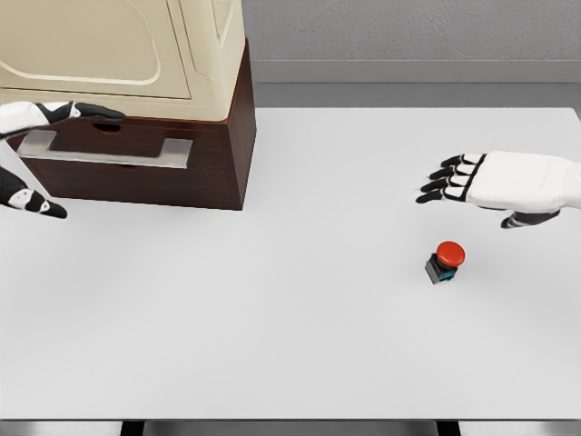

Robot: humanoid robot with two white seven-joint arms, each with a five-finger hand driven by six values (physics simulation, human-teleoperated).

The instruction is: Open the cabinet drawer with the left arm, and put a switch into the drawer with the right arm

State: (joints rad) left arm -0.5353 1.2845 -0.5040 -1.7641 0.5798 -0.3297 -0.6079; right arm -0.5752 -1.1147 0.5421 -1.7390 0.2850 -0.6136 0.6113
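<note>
A cream cabinet stands at the back left on a dark brown drawer with a flat silver handle. The drawer front sits flush with the base. My left hand hovers at the handle's left end, fingers spread, one above the handle and the thumb below it, holding nothing. The switch, a small dark box with a red round button, rests on the white table at the right. My right hand floats open above and behind it, fingers pointing left.
The white table fills most of the view, its front edge near the bottom. A grey wall runs behind the table.
</note>
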